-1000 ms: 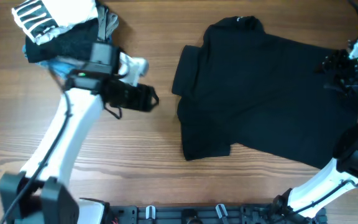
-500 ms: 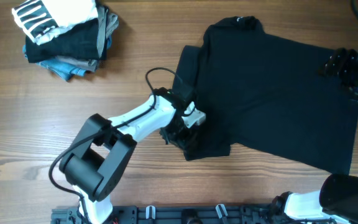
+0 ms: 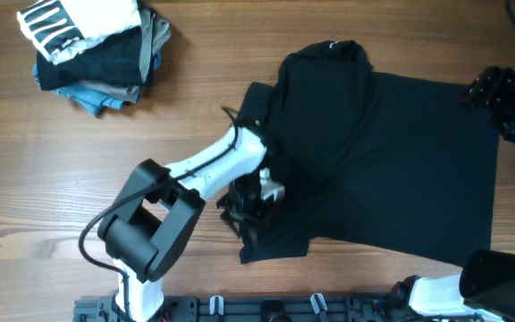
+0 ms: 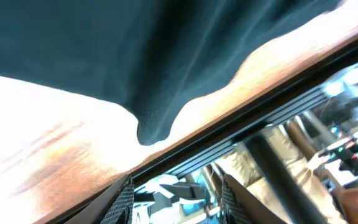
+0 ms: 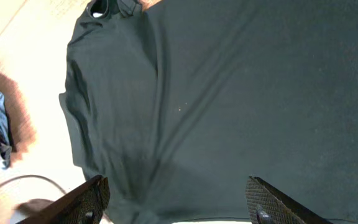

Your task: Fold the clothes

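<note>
The left claw had swung over from the pile of clothes and come down on the black shirt. The shirt's corner lay right under it and had slid and bunched, so folding was only starting. I could not tell if it pinched cloth. Far across, the right claw hung over the shirt's other edge, fingers wide apart, holding nothing.
</note>
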Robot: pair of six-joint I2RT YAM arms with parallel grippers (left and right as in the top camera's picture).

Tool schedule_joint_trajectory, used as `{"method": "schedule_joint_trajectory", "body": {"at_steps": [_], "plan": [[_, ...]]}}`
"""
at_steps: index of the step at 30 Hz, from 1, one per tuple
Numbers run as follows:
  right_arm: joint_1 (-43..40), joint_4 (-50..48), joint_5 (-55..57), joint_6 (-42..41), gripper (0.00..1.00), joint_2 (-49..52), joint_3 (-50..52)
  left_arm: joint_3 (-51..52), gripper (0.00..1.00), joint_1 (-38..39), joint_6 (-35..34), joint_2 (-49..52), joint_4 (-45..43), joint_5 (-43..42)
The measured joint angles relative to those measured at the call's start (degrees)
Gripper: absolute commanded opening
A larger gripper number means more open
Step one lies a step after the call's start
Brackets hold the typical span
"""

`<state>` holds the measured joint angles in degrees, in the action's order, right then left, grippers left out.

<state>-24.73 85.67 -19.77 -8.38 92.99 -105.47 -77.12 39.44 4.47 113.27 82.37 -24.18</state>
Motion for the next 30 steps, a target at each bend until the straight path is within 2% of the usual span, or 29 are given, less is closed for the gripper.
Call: {"method": "schedule_joint_trajectory", "body": {"at_steps": [2,4,5,7,10,12,15,19,24,26,30], "plan": [[0.00,-0.02,0.70,-0.02,0.77,0.00,0.00,-6.29,0.45,-1.84,0.00,0.15,2.73,-0.44],[0.00,0.02,1.84,-0.22,0.76,0.00,0.04,-15.63,0.36,-4.76,0.00,0.20,2.73,-0.57],[0.00,0.00,2.03,-0.37,0.76,0.00,0.26,-17.84,0.25,-6.08,-0.02,0.13,0.79,0.09],[0.00,-0.42,2.23,-0.39,0.77,0.00,1.77,-20.24,0.14,-9.33,-2.05,0.11,-7.17,4.42],[0.00,-1.53,2.32,-0.42,0.75,0.00,5.42,-19.67,0.04,-14.16,-4.22,0.26,-19.41,9.31],[0.00,-2.80,2.36,-0.57,0.74,0.00,8.50,-18.36,0.04,-17.55,-5.09,0.59,-28.33,11.23],[0.00,-7.85,2.51,-0.61,0.72,0.02,13.68,-17.53,0.04,-19.12,-4.76,2.56,-34.25,9.99],[0.00,-12.94,2.73,-0.79,0.73,0.02,18.91,-17.42,0.04,-18.80,-2.16,7.89,-36.24,4.13],[0.00,-14.36,3.58,-2.99,0.76,0.02,23.19,-17.16,0.04,-18.95,-1.53,15.74,-37.05,0.76],[0.00,-14.62,6.58,-6.01,0.73,0.02,25.94,-17.33,0.04,-19.02,-2.45,15.74,-37.22,2.45],[-0.28,-18.38,13.35,-12.09,0.75,0.15,35.39,-18.45,0.04,-22.93,-10.54,15.28,-36.00,15.30]]}}
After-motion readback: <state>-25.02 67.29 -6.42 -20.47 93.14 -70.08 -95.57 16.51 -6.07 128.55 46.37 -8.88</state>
